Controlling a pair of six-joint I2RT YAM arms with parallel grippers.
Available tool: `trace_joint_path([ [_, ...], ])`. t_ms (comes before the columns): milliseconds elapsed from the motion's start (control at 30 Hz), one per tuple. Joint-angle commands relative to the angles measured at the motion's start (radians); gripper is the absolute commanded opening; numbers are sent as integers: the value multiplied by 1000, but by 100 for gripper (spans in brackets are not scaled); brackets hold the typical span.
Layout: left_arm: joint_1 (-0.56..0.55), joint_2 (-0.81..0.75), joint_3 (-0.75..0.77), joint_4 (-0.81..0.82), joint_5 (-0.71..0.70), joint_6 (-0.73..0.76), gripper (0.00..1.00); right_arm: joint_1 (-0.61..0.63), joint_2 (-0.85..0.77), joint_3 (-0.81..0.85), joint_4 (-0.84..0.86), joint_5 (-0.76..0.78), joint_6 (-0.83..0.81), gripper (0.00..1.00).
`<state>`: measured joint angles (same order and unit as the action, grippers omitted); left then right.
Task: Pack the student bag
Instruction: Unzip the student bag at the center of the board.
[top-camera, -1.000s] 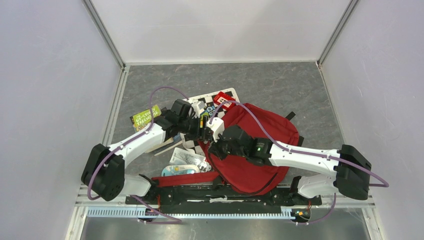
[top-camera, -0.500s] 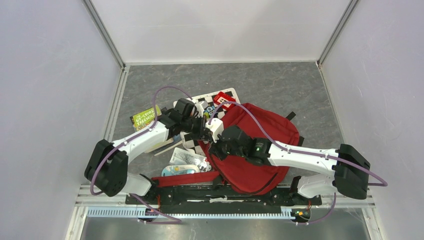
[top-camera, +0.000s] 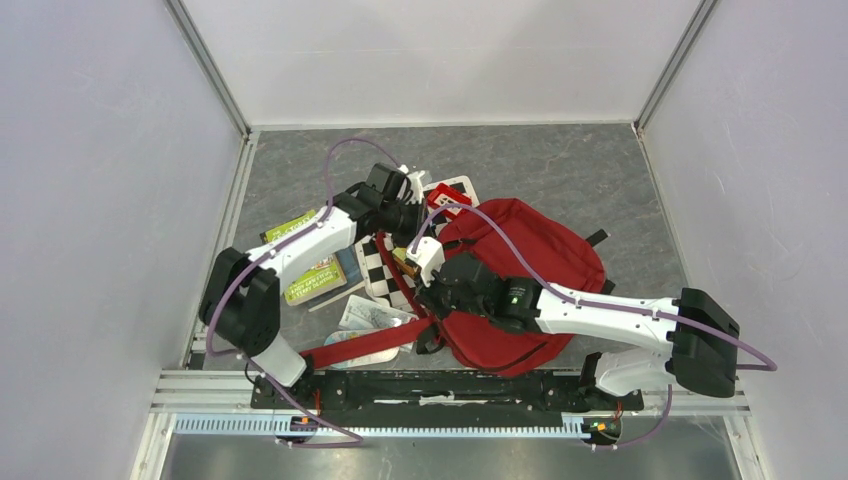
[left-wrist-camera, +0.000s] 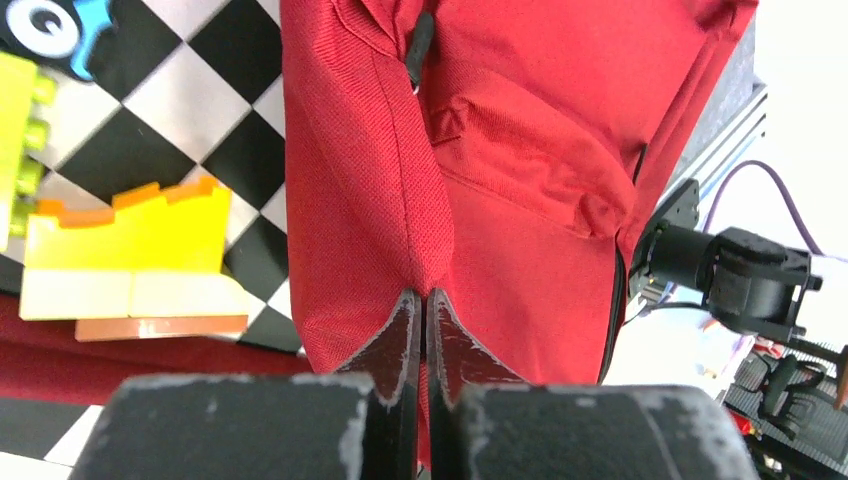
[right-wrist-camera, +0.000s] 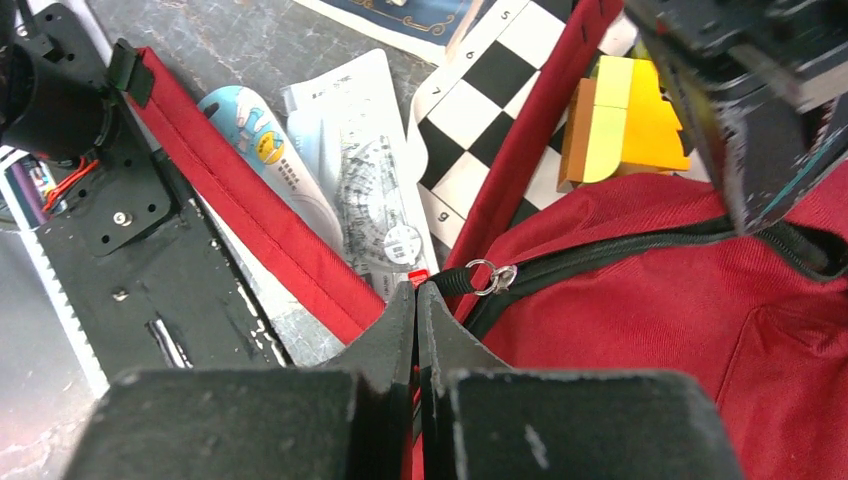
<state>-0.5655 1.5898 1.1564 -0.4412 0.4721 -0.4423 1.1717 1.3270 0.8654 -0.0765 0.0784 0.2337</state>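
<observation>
Opening the bag (top-camera: 520, 268), lying over the right edge of the chessboard (top-camera: 372, 262): left gripper (left-wrist-camera: 420, 294) is pinching a fabric fold, right gripper (right-wrist-camera: 416, 290) is clamping the zip pull (right-wrist-camera: 455, 281); next move likely calls for drawing it along the track.

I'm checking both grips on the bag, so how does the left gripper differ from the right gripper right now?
The left gripper pinches a fold of plain fabric on the student bag; the right gripper closes on the black zip pull by the zipper ring. From above, the left gripper sits farther back on the bag than the right gripper. Both are shut on the bag.
</observation>
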Motion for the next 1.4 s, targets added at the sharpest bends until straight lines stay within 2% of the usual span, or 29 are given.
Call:
trace_joint_path([
  [0, 35, 76, 131, 59, -49, 54, 2, 24, -31, 26, 25, 9, 7, 0],
  [333, 84, 238, 313, 77, -91, 36, 2, 26, -77, -49, -8, 106, 45, 0],
  [733, 108, 301, 366, 150, -172, 20, 4, 29, -123, -125, -34, 73, 79, 0],
  [767, 108, 296, 366, 149, -179, 19, 12, 29, -126, -131, -34, 75, 82, 0],
  [800, 108, 288, 361, 148, -187, 22, 24, 29, -131, -136, -32, 82, 85, 0],
  [867, 108, 260, 342, 147, -216, 51, 62, 29, -142, -147, -13, 101, 88, 0],
  [933, 108, 219, 310, 134, -275, 72, 82, 29, -154, -152, 11, 117, 81, 0],
  [1033, 107, 127, 223, 139, -294, 58, 92, 29, -168, -148, 51, 136, 65, 0],
  [1200, 75, -65, 0, 191, -274, -41, 96, 29, -178, -154, 96, 160, 56, 0],
  [1367, -2, -249, -216, 272, -262, -192, 100, 29, -163, -151, 105, 157, 52, 0],
])
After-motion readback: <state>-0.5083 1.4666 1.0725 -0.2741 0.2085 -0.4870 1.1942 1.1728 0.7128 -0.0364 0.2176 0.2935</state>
